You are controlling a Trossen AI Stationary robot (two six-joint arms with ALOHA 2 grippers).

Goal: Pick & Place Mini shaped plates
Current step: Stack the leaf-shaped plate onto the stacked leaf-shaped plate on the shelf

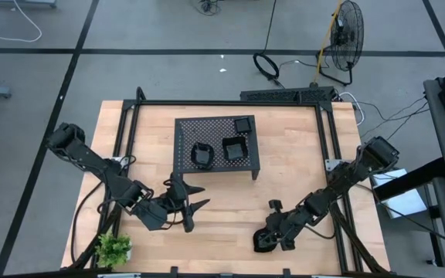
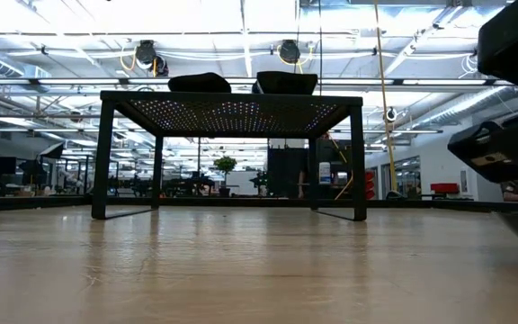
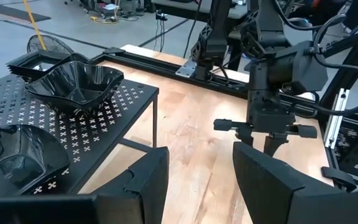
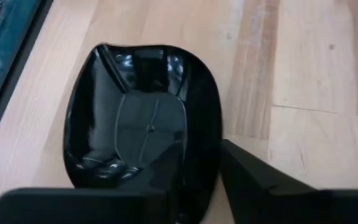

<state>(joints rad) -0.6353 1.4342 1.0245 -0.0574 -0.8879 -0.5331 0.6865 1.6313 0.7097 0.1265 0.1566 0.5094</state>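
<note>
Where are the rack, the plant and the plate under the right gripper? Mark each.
Rack [image 1: 184, 133]: high view, bare perforated top near its left edge.
Plant [image 1: 114, 249]: high view, middle of its leaves.
Plate [image 4: 143, 118]: right wrist view, glossy inner floor.

Four mini shaped plates are showing: three are sitting on the one perforated rack [image 1: 215, 164], namely a wavy-edged plate [image 1: 202, 154], a square plate [image 1: 234, 148] and a corner plate [image 1: 243, 123], which may be a small stack. A fourth plate [image 4: 143, 118] is lying on the tabletop [image 1: 284, 154]. Two arms are working, and one green plant [image 1: 113, 249] is standing near the edge.
</note>
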